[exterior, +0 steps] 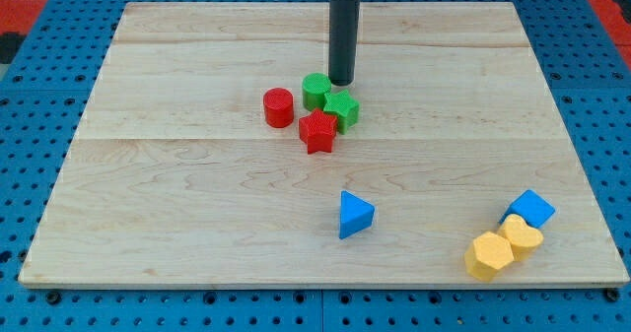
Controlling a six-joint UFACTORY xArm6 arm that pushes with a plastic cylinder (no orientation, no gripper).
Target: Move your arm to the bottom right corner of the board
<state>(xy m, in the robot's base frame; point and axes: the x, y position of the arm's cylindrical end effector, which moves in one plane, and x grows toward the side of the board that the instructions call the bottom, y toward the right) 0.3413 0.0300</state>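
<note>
My tip (341,82) is the lower end of a dark rod that comes down from the view's top centre. It stands just above and between a green round block (315,90) and a green star block (341,109), close to both. A red star block (317,132) lies just below the greens and a red cylinder (279,107) to their left. The bottom right corner of the wooden board (592,263) is far from my tip, down and to the view's right.
A blue triangular block (354,215) lies below the board's centre. Near the bottom right corner sit a blue cube (531,210) and two yellow blocks, one (522,235) touching the other (489,255). A blue pegboard surrounds the board.
</note>
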